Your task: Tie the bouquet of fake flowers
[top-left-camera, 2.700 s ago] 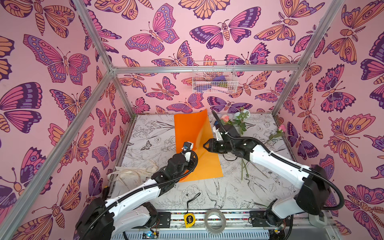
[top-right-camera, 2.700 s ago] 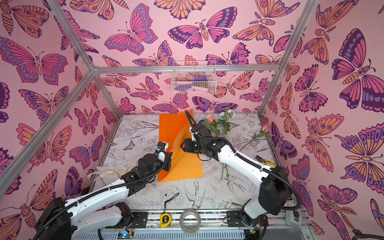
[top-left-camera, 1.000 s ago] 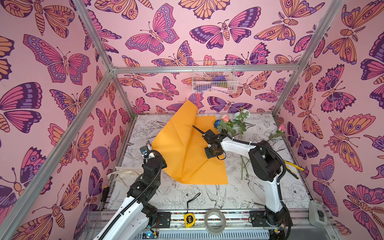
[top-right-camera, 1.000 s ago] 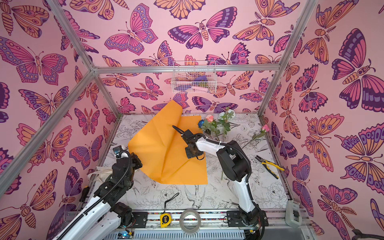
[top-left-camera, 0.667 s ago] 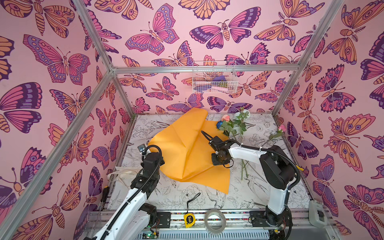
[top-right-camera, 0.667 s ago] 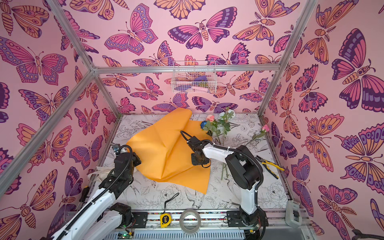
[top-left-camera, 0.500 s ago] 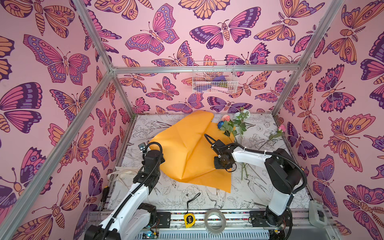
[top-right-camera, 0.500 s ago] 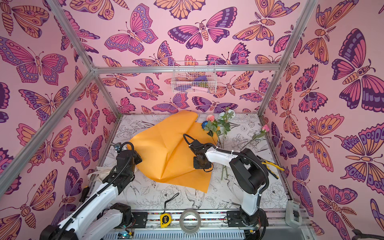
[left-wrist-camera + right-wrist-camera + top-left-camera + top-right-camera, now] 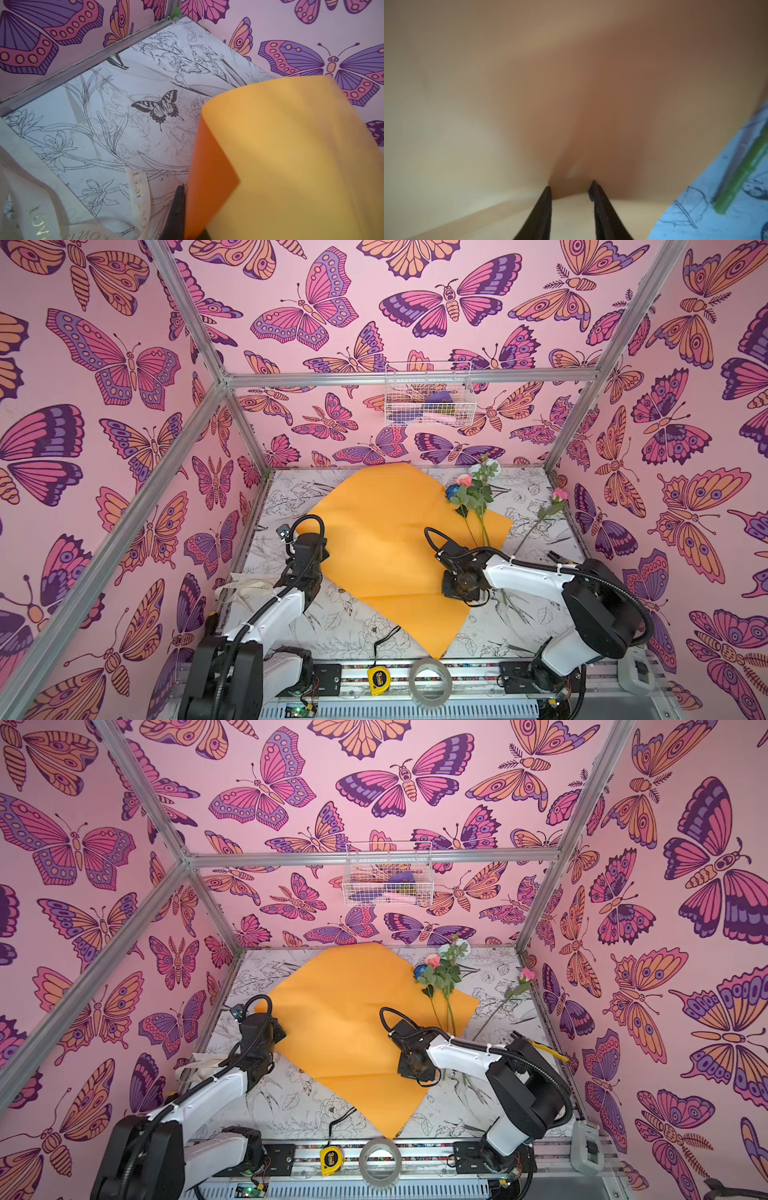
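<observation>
The orange paper [image 9: 386, 539] is lying diamond-wise across the surface [image 9: 345, 626]. Its far corner is touching the back edge and its near corner is pointing at the tape roll [image 9: 430, 680] on the front edge. The left tool [image 9: 322, 553] is clamping the paper's left corner and curling it upward. The right tool [image 9: 570, 186] is pressing down on the paper with its fingers apart; that wrist view is mostly blur. The flowers [image 9: 473, 493] are lying over the paper's far right corner, with their stem ends disappearing under the right arm. Bare room is showing at the front left and front right.
</observation>
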You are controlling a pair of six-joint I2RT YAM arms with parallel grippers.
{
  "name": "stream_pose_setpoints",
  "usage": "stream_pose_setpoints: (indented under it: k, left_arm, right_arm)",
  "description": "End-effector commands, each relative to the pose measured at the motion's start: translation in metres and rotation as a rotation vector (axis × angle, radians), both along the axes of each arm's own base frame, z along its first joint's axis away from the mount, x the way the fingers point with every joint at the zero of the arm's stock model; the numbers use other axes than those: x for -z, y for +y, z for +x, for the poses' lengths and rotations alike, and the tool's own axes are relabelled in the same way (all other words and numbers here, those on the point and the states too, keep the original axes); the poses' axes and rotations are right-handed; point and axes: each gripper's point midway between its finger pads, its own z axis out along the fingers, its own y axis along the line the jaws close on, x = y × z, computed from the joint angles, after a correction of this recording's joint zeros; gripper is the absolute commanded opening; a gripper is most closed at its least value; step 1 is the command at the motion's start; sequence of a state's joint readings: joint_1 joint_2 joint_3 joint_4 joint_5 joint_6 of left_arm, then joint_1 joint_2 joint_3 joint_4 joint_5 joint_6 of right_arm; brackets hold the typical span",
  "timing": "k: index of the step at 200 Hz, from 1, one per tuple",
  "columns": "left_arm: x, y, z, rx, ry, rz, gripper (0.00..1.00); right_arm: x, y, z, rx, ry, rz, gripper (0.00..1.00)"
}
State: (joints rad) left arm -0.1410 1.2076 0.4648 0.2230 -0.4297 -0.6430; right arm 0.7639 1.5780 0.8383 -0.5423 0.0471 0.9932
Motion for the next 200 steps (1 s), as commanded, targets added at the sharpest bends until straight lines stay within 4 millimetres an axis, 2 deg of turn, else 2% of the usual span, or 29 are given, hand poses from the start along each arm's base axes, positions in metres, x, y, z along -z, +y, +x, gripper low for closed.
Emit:
stream_pose_setpoints:
  k: [1,50,63,124,146,169,200]
  left_arm:
    - [-0.008,0.003,0.026,-0.012,-0.075,-0.032,0.0]
    - [0.025,-0.006,0.066,0.061,-0.04,-0.103,0.0]
    - [0.028,-0.008,0.075,0.077,-0.037,-0.111,0.0]
    - [0.047,-0.008,0.103,0.134,0.068,-0.164,0.0]
    - [0.054,-0.008,0.097,0.144,0.154,-0.256,0.0]
    - [0.049,-0.003,0.084,0.13,0.196,-0.319,0.01]
    - [0.045,0.013,0.07,0.128,0.33,-0.282,0.02]
  right_arm:
    - [0.012,-0.015,-0.019,0.062,0.066,-0.045,0.36]
    - [-0.001,-0.004,-0.012,0.042,0.034,-0.016,0.36]
    - [-0.009,-0.001,-0.009,0.036,0.014,-0.003,0.36]
    - [-0.017,0.006,0.0,0.038,-0.015,0.023,0.4]
    - [-0.025,0.014,0.003,0.018,-0.022,0.05,0.45]
    - [-0.034,0.022,0.004,-0.019,-0.025,0.077,0.48]
    - [-0.048,0.033,0.003,-0.095,-0.038,0.098,0.51]
